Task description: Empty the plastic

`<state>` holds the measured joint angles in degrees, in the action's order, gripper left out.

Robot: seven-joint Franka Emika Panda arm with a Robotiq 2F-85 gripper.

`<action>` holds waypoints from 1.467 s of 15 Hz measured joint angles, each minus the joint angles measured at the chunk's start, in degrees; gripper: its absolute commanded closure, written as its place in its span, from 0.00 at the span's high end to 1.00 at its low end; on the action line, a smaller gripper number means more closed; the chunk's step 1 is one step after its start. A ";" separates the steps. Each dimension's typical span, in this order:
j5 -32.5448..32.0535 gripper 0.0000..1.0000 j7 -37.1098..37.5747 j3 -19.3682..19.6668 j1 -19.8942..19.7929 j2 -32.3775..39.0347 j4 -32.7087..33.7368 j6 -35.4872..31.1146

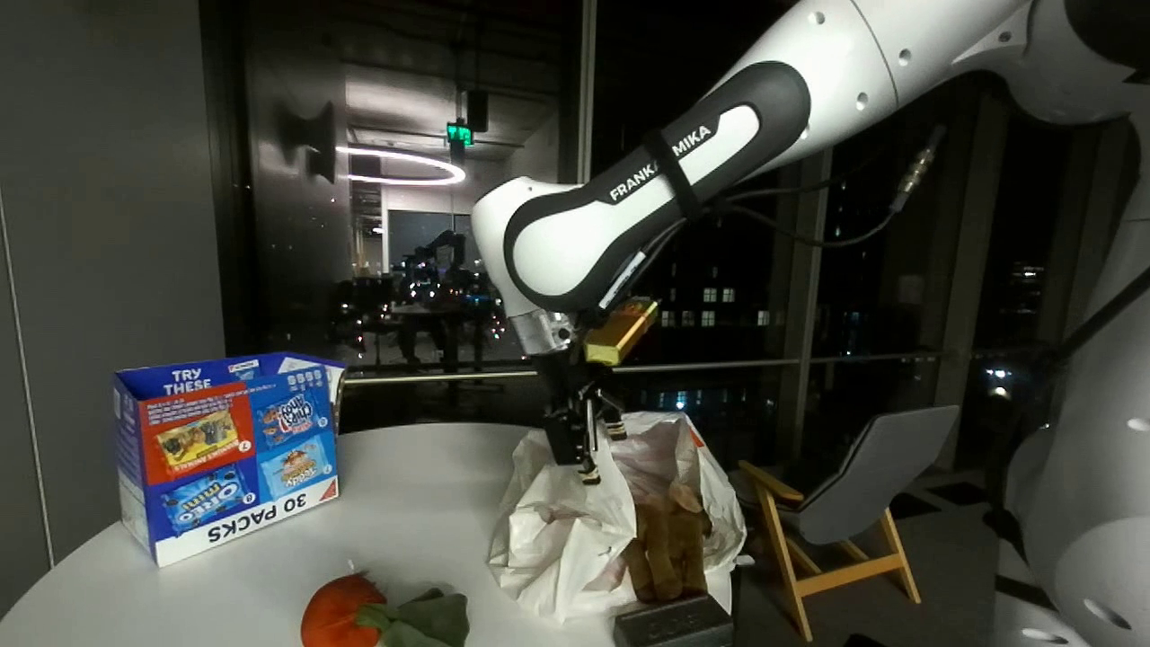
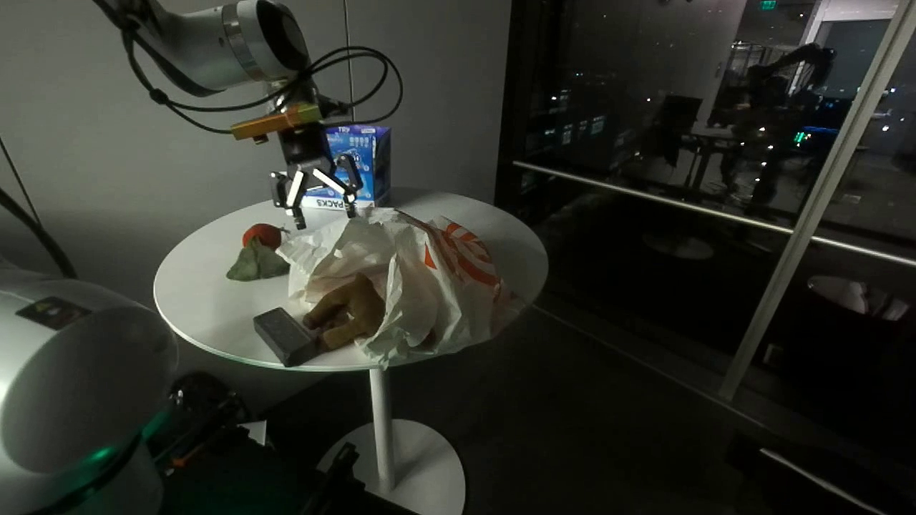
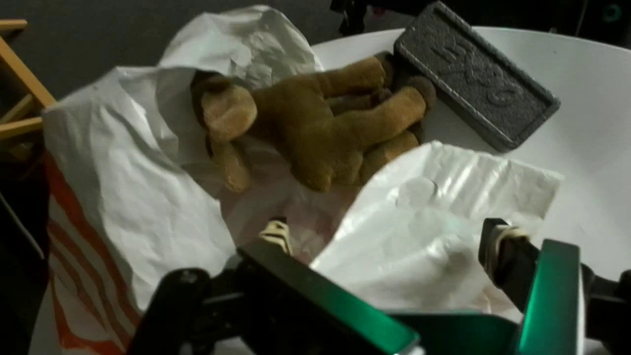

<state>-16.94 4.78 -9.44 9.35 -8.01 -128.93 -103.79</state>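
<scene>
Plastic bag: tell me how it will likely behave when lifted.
The plastic bag will probably fold and sag, since its thin sides are crumpled. If tilted mouth-down, it may spill the brown stuffed toy, whose legs stick out of it.

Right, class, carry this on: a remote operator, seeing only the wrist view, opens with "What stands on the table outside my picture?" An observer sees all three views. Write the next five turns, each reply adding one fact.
Observer: A blue snack carton stands on the table; both exterior views show it.
Operator: I see the brown plush lying partly in the mouth of the white plastic bag, near the grey block. Anything else?
Observer: A red thing with green leaves lies on the table too.
Operator: And the wooden bars at my left edge?
Observer: An exterior view suggests they belong to a grey-backed chair.
</scene>
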 measured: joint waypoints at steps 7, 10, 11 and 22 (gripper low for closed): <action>0.14 1.00 -4.51 3.56 -2.66 -6.34 -8.37 3.05; 0.02 1.00 -9.79 5.05 -3.02 -5.58 -10.62 1.27; -0.15 1.00 -11.47 5.53 -3.18 -5.30 -11.54 -0.99; -1.03 1.00 -21.46 8.85 -6.43 4.28 -13.06 -22.26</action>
<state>-17.97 -16.69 -0.59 2.92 -3.73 -141.99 -126.05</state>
